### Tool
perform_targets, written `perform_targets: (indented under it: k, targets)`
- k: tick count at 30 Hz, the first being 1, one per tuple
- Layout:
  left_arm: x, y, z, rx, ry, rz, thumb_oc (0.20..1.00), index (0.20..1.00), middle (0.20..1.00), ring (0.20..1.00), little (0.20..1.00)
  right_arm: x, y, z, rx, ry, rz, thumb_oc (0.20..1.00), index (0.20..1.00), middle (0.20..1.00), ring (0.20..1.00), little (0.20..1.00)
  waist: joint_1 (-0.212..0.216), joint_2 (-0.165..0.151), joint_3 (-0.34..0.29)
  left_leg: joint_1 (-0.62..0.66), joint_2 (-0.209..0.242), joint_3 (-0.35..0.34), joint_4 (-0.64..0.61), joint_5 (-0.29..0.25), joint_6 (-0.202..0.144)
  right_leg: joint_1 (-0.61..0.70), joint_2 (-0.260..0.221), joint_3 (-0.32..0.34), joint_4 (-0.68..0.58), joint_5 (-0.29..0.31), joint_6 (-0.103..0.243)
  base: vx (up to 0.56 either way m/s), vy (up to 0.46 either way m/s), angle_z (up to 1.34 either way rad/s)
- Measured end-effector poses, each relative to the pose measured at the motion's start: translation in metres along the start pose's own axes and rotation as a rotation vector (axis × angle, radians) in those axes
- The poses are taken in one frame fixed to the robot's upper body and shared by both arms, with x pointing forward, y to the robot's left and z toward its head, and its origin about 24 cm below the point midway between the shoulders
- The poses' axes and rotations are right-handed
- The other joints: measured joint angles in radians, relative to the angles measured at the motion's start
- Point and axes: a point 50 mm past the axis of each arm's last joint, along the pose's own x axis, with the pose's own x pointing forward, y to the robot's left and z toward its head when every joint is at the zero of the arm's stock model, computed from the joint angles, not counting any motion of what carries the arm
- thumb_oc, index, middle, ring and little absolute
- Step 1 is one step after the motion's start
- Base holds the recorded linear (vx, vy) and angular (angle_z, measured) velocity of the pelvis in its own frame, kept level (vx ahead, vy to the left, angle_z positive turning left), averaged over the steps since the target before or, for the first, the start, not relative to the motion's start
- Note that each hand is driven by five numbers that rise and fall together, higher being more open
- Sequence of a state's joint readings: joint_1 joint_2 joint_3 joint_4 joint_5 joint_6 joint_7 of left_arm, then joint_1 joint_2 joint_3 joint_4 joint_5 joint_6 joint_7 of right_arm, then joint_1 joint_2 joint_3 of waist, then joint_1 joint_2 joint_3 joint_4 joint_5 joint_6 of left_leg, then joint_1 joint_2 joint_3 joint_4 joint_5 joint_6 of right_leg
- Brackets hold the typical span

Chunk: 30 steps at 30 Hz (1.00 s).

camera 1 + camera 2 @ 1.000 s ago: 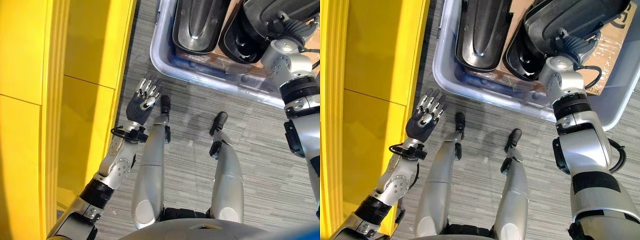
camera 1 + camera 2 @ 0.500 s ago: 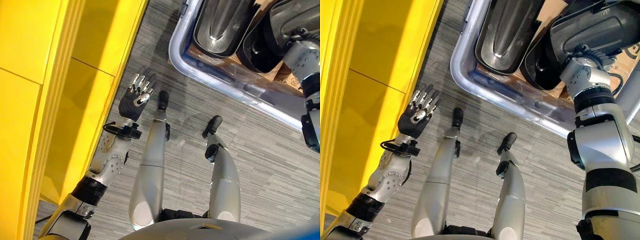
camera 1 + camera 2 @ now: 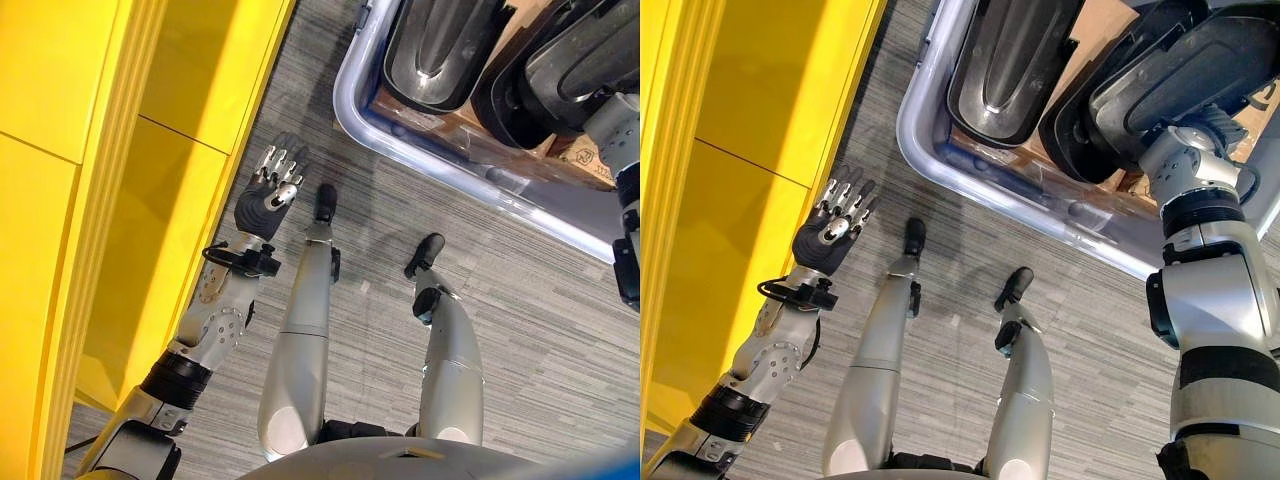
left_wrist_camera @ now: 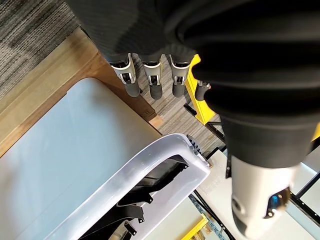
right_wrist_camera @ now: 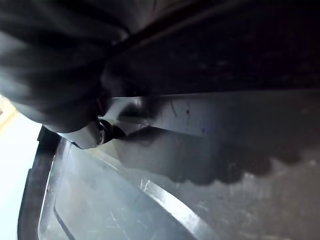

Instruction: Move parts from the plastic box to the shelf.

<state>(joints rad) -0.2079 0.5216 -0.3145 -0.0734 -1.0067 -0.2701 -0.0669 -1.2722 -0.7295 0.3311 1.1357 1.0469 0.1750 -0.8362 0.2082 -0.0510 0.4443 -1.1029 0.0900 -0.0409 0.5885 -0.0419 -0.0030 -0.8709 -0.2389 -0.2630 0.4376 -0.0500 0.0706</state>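
A clear plastic box [image 3: 1040, 208] stands on the floor at the upper right, with large black moulded parts in it. One black part [image 3: 1005, 60] lies at the box's left side. A second black part [image 3: 1180, 75] sits tilted under my right hand [image 3: 1185, 165], which reaches into the box above it. My right hand [image 5: 55, 60] is on the part's upper face, its grasp hidden. My left hand [image 3: 268, 200] hangs open and holds nothing, low beside the yellow shelf [image 3: 150, 150]; its straight fingers [image 4: 150, 82] point toward the box rim [image 4: 165, 160].
The yellow shelf unit runs along the whole left side, close to my left arm. Brown cardboard [image 3: 1100, 20] lines the box under the parts. Grey striped carpet [image 3: 540, 300] lies between shelf and box. A pale lid [image 4: 65, 165] on a wooden board shows past the left hand.
The camera has shifted, so the box sits further right. The right-hand black part is still under my right hand. My left hand stays open and has hardly moved.
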Motion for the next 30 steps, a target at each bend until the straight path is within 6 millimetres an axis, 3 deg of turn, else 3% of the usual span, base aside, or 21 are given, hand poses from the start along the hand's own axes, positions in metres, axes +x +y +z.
perform_targets:
  k: [4,9,13,17,19,23,27,29,30]
  targets:
    - [0.0,0.0,0.001,0.001,-0.005,0.001,1.0,1.0,1.0,1.0,1.0,0.002,-0.003,0.001,0.027,-0.027,-0.002,0.2,0.2,0.2,0.2,0.2,-0.001,0.007,-0.001,0.0,0.001,0.002,-0.009,0.004,-0.006,-0.008,0.0,0.002,0.004,0.001,-0.001,-0.02,-0.021,0.0]
    - [0.0,-0.001,0.0,0.004,-0.006,-0.003,1.0,1.0,1.0,1.0,1.0,0.002,-0.005,0.002,-0.018,-0.173,-0.007,0.2,0.2,0.2,0.2,0.2,-0.001,0.049,-0.001,0.003,0.018,0.005,-0.011,0.013,-0.02,-0.02,0.012,0.002,0.028,-0.007,-0.011,-0.05,-0.063,-0.04]
    - [-0.001,-0.002,0.0,0.004,-0.02,-0.006,1.0,1.0,1.0,1.0,1.0,-0.008,0.001,-0.001,0.042,-0.287,0.039,0.2,0.2,0.2,0.2,0.2,-0.005,0.076,0.004,0.031,0.035,0.015,-0.018,0.021,-0.022,-0.007,0.026,0.015,0.028,-0.006,-0.01,-0.05,-0.06,-0.1]
    - [-0.009,-0.002,-0.008,-0.007,-0.014,0.007,1.0,1.0,1.0,1.0,1.0,-0.039,0.017,-0.029,0.067,-0.38,0.166,0.2,0.2,0.2,0.2,0.2,-0.031,0.092,0.014,0.131,0.044,0.061,-0.066,0.028,-0.026,0.044,0.029,0.053,0.011,0.005,0.0,-0.07,-0.054,-0.15]
    - [-0.015,-0.004,-0.014,-0.038,-0.018,0.029,1.0,1.0,1.0,1.0,1.0,-0.055,0.02,-0.055,0.031,-0.413,0.227,0.2,0.2,0.2,0.2,0.2,-0.045,0.097,0.016,0.192,0.047,0.085,-0.095,0.03,-0.027,0.082,0.033,0.078,-0.007,0.013,0.006,-0.07,-0.048,-0.23]
    - [-0.023,-0.006,-0.024,-0.067,-0.022,0.063,1.0,1.0,1.0,1.0,1.0,-0.066,0.003,-0.1,-0.032,-0.379,0.24,0.2,0.2,0.2,0.2,0.2,-0.087,0.096,0.023,0.326,0.053,0.118,-0.149,0.031,-0.029,0.184,0.04,0.106,-0.045,0.016,0.009,-0.04,-0.105,-0.17]
    - [-0.025,-0.003,-0.023,-0.076,-0.039,0.089,1.0,1.0,1.0,1.0,1.0,-0.07,-0.012,-0.109,-0.056,-0.42,0.243,0.2,0.2,0.2,0.2,0.2,-0.114,0.092,0.043,0.488,0.062,0.153,-0.219,0.036,-0.038,0.317,0.052,0.128,-0.103,0.027,0.01,-0.04,-0.074,-0.2]
    - [-0.024,-0.003,-0.022,-0.074,-0.044,0.083,1.0,1.0,1.0,1.0,1.0,-0.069,-0.014,-0.102,-0.049,-0.448,0.23,0.2,0.2,0.2,0.2,0.2,-0.115,0.093,0.043,0.532,0.063,0.168,-0.251,0.05,-0.043,0.342,0.054,0.138,-0.112,0.031,0.009,-0.05,-0.066,-0.14]
    - [-0.025,-0.001,-0.02,-0.068,-0.048,0.081,1.0,1.0,1.0,1.0,1.0,-0.068,-0.016,-0.089,-0.037,-0.499,0.226,0.2,0.2,0.2,0.2,0.2,-0.117,0.097,0.046,0.568,0.064,0.172,-0.285,0.062,-0.048,0.363,0.058,0.14,-0.12,0.031,0.007,0.0,-0.067,-0.06]
